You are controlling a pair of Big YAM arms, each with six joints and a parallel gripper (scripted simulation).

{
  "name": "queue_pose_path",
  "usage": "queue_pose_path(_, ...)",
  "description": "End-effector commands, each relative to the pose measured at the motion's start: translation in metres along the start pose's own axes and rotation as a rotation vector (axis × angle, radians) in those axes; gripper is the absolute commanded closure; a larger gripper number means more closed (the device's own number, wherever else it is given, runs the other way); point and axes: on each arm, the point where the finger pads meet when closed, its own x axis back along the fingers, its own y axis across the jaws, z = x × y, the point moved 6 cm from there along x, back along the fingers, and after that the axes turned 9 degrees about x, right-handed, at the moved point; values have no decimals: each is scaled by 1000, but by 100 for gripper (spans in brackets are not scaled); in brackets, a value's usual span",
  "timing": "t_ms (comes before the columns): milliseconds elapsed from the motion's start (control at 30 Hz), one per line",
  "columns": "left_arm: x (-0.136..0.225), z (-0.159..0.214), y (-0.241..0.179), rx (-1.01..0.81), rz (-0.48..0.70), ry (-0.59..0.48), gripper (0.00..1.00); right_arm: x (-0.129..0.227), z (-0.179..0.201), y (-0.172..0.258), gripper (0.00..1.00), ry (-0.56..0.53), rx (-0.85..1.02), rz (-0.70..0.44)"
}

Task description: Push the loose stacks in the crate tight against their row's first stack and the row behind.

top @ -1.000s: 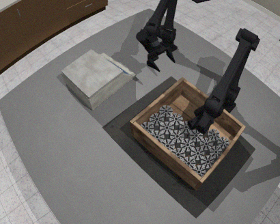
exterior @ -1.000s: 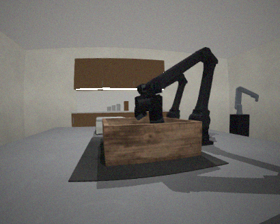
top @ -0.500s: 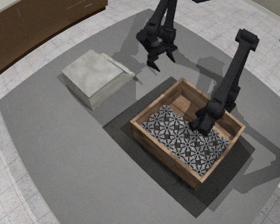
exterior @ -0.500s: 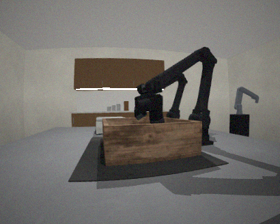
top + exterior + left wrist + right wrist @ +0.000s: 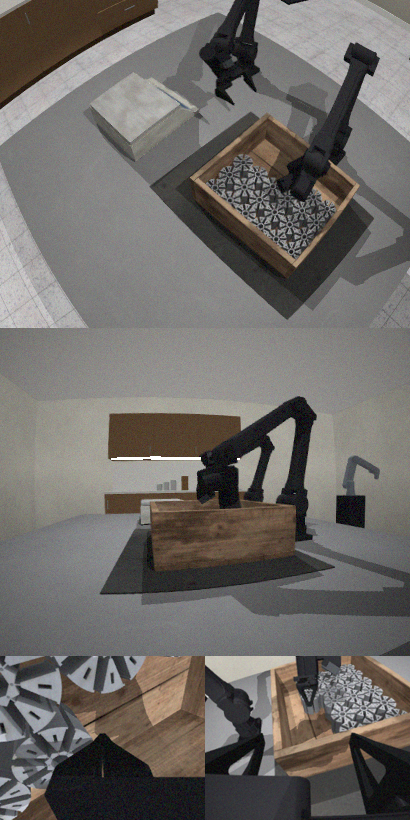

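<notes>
Top view: one crate [image 5: 240, 218] [image 5: 222, 538] [image 5: 351, 741], four o'clock; one pale block [image 5: 137, 107] [image 5: 145, 513], ten. Two black arms [image 5: 340, 105] [image 5: 300, 448] [image 5: 307, 671]. Stacks [image 5: 260, 199] [image 5: 36, 689] [image 5: 353, 696] too crowded to count.

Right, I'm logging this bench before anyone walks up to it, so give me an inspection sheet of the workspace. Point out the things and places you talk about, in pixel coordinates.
Surface: grey table [image 5: 100, 215], with a dark mat [image 5: 170, 185] [image 5: 125, 578] under the crate.
Job's things: wooden crate [image 5: 240, 220] [image 5: 225, 538] [image 5: 340, 742] holding grey slotted stacks [image 5: 260, 199] [image 5: 363, 708]; bare crate floor shows beside them.
Clutter: pale block-like object [image 5: 135, 107] beside the mat, a thin pointed item at its edge.
Grippers: left [image 5: 292, 192] [image 5: 102, 738] shut, down in the crate beside stacks; right [image 5: 242, 95] [image 5: 307, 738] open, outside it.
Cables: nothing seen.
Surroundings: brown cabinets [image 5: 60, 40] [image 5: 175, 435], tiled floor [image 5: 30, 285], another arm on a black stand [image 5: 350, 510].
</notes>
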Motion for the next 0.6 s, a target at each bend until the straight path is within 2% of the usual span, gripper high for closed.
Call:
queue_pose_path(0,9,-6,2,20,-78,-55,100,2,-27,-9,0,-33,65,15)
queue_pose_path(67,9,-6,2,20,-78,-55,100,2,-27,-9,0,-33,65,15)
queue_pose_path(400,-25,4,-54,38,-118,-61,100,3,-37,-15,0,-39,89,18)
queue_pose_path(567,-20,-4,-62,31,-122,-84,100,3,-37,-15,0,-39,89,18)
